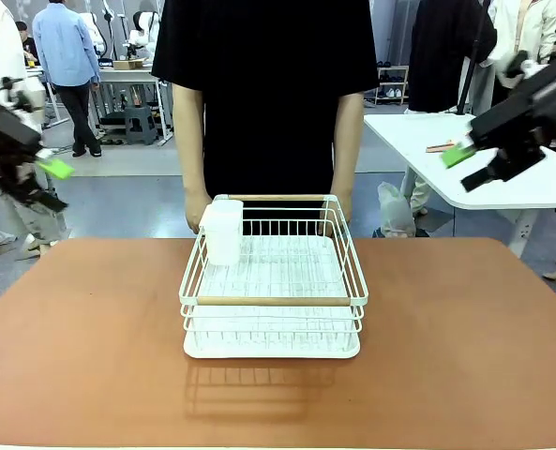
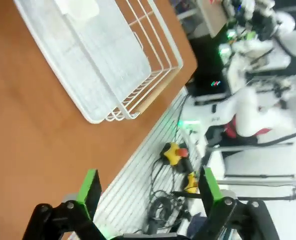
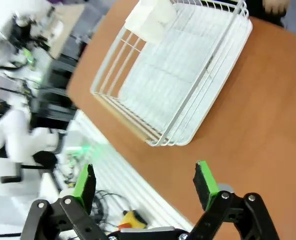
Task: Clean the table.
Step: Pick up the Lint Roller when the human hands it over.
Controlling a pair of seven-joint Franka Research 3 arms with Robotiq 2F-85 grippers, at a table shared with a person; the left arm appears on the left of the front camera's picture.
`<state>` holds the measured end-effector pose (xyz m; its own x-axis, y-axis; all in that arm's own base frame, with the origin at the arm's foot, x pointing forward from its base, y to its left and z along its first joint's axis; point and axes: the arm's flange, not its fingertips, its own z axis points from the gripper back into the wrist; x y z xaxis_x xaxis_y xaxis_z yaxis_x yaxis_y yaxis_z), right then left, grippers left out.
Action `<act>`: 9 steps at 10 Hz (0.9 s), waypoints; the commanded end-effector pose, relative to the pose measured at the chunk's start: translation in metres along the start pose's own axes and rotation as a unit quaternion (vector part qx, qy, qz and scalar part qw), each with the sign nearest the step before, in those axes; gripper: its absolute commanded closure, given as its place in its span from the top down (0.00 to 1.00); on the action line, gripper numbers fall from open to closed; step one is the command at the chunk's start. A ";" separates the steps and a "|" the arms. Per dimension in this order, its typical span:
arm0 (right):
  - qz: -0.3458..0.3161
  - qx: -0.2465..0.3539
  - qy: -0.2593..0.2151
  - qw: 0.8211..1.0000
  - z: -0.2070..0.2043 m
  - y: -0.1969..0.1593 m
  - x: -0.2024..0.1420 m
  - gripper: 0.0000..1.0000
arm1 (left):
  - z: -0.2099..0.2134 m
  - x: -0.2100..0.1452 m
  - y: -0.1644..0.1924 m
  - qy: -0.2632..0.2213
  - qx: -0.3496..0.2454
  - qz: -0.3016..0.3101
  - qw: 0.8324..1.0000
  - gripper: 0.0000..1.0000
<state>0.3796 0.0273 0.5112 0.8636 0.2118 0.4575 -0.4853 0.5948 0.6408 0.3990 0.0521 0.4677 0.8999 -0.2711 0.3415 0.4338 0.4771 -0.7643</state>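
At far left, L gripper (image 1: 51, 185) hangs off the table (image 1: 90, 356), fingers spread, empty. Mid-table: white wire rack (image 1: 273, 302), cup (image 1: 223, 232) in its far-left corner, person's hand (image 1: 196, 212) just behind. R gripper (image 1: 470, 167) is raised at right, spread too, prob. parked clear for the person.

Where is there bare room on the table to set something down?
Bare table on both sides of the rack, out to the ends, plus a strip along the near edge. Crowded behind the rack, by the person's hands; a cup fills its far-left corner.
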 end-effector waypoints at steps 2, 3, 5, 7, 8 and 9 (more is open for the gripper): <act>-0.083 0.087 -0.032 0.992 0.057 -0.057 -0.033 1.00 | 0.048 -0.041 0.044 -0.107 -0.057 0.064 0.991 1.00; -0.101 0.114 -0.056 0.987 0.076 -0.077 -0.048 1.00 | 0.058 -0.054 0.056 -0.119 -0.076 0.079 0.987 1.00; -0.142 0.160 -0.088 0.973 0.101 -0.116 -0.066 1.00 | 0.079 -0.074 0.072 -0.153 -0.114 0.111 0.975 1.00; -0.171 0.205 -0.097 0.959 0.113 -0.156 -0.083 1.00 | 0.092 -0.083 0.081 -0.160 -0.131 0.146 0.967 1.00; -0.178 0.215 -0.106 0.954 0.115 -0.167 -0.090 1.00 | 0.095 -0.083 0.085 -0.167 -0.124 0.157 0.965 1.00; -0.175 0.219 -0.116 0.953 0.118 -0.172 -0.099 1.00 | 0.100 -0.085 0.093 -0.177 -0.123 0.173 0.961 1.00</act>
<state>0.3584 -0.1823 0.4242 0.9622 -0.1505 0.2270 -0.1912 0.2203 0.9565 0.3593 0.1968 0.4156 0.9664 0.1584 0.2027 0.1532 0.2786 -0.9481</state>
